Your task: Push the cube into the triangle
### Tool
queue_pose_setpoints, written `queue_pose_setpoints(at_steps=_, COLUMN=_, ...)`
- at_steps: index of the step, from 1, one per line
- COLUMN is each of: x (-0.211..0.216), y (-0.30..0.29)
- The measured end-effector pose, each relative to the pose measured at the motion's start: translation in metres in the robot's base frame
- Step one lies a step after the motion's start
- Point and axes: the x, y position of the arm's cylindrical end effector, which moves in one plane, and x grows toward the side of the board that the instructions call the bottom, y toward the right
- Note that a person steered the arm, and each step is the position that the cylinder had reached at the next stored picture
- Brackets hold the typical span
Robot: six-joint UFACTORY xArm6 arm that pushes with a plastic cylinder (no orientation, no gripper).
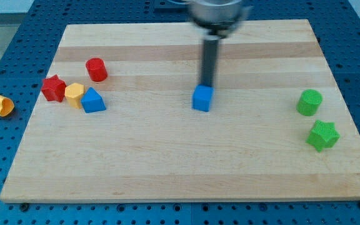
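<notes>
A blue cube (202,99) sits near the middle of the wooden board (186,162). A blue triangle (93,100) lies at the view's left, far from the cube. My tip (205,84) is at the cube's top edge, just above it in the view, touching or nearly touching it. The rod rises from there to the view's top.
Next to the triangle are a yellow block (74,95), a red star (54,88) and a red cylinder (96,69). A green cylinder (309,102) and a green star (323,135) lie at the view's right. An orange block (0,104) lies off the board at the left.
</notes>
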Motion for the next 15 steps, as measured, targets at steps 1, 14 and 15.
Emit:
queue_pose_setpoints(at_steps=1, x=0.026, y=0.018)
queue_pose_setpoints(at_steps=14, x=-0.008, y=0.068)
queue_pose_setpoints(at_steps=15, x=0.017, y=-0.058)
